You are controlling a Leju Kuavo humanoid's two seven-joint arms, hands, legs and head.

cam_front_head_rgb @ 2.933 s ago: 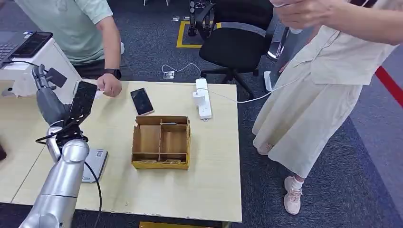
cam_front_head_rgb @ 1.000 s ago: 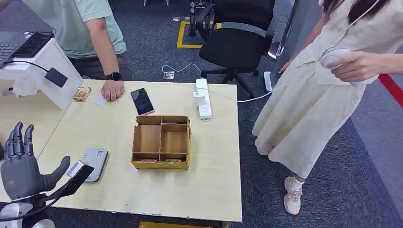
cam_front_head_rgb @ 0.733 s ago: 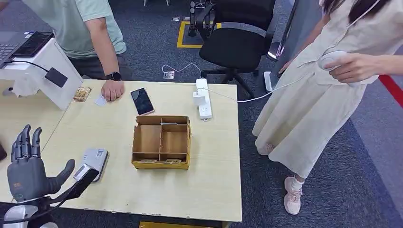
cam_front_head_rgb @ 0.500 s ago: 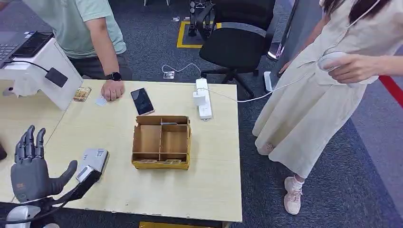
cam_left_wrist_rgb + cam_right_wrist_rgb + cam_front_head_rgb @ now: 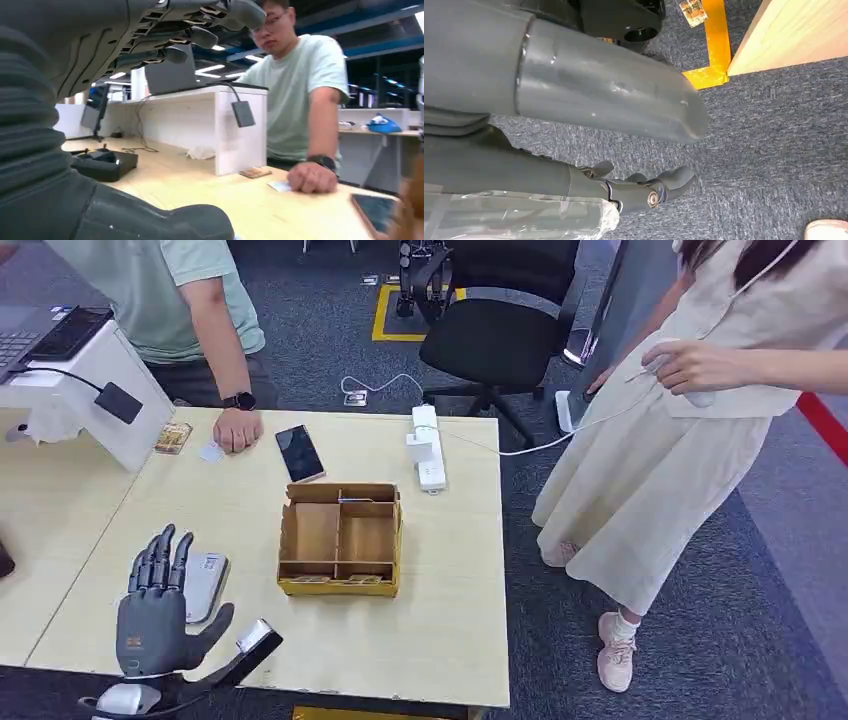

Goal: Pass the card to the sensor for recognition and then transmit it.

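Observation:
A small white card (image 5: 211, 452) lies flat on the table's far left, touching the fingertips of a person's hand (image 5: 237, 429); the left wrist view shows the card (image 5: 280, 186) beside that hand (image 5: 312, 177). A flat grey-white card reader (image 5: 207, 581) lies near the table's front left. My left hand (image 5: 155, 612) hovers at the front edge with fingers straight and spread, covering the reader's left side and holding nothing. In its wrist view the left hand's fingers (image 5: 190, 35) and thumb (image 5: 150, 220) stand apart. My right hand (image 5: 644, 190) hangs over the carpet, fingers loose, holding nothing.
A compartmented cardboard box (image 5: 340, 538) stands mid-table. A phone (image 5: 299, 453), a power strip (image 5: 428, 445) and a small brown object (image 5: 173, 437) lie along the far side. A white stand (image 5: 95, 390) is at the far left. A second person (image 5: 680, 440) stands right of the table (image 5: 440, 640).
My left hand came down from the far left beside the person's hand, then slid right along the front edge to the reader. The card now lies by the person's fingers.

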